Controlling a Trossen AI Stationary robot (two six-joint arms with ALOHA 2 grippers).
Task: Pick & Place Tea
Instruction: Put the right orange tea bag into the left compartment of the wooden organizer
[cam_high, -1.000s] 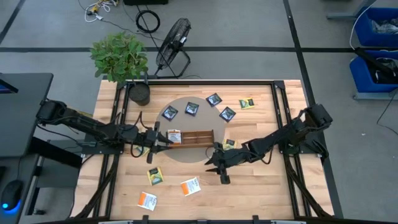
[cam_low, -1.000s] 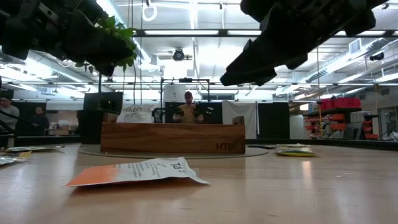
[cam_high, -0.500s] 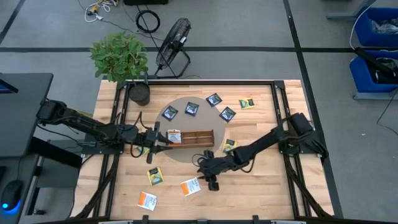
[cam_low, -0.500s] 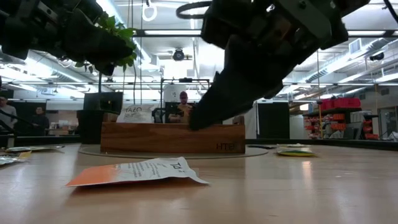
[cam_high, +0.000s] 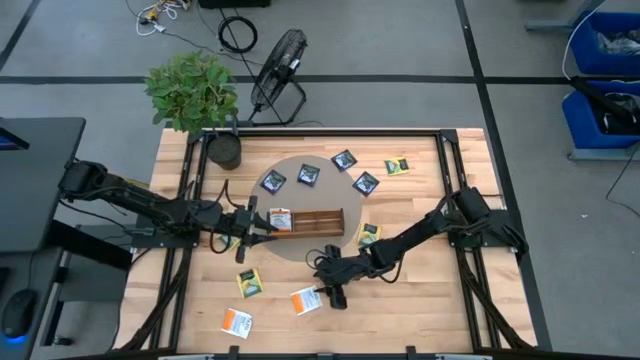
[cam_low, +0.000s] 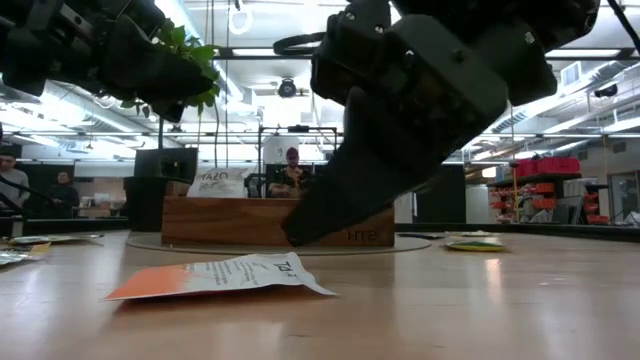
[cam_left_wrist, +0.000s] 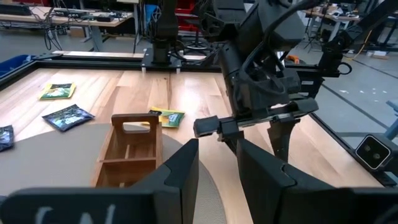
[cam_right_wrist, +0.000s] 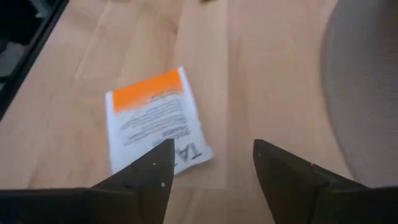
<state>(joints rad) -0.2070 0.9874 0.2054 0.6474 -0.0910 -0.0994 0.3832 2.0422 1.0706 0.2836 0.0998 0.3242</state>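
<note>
An orange-and-white tea sachet (cam_high: 306, 300) (cam_right_wrist: 152, 124) lies flat on the wood near the table's front. My right gripper (cam_high: 322, 285) (cam_right_wrist: 211, 168) hovers open just above it and to its right, slanting down; the low view shows its tip (cam_low: 292, 235) clear of the sachet (cam_low: 220, 275). My left gripper (cam_high: 268, 222) (cam_left_wrist: 216, 162) stands open and empty at the left end of the wooden tray (cam_high: 318, 220), where another orange sachet (cam_high: 280, 218) sits.
Navy sachets (cam_high: 308, 175) lie on the round grey mat (cam_high: 300, 250) behind the tray. Yellow-green ones (cam_high: 250, 283) (cam_high: 368, 234) (cam_high: 397, 166) and an orange one (cam_high: 237, 322) lie around it. A potted plant (cam_high: 195, 95) stands at the far left corner.
My right gripper has gone down and toward the table's left and near edges, from beside the tray's right end to just over the orange-and-white sachet. The sachet has not moved.
</note>
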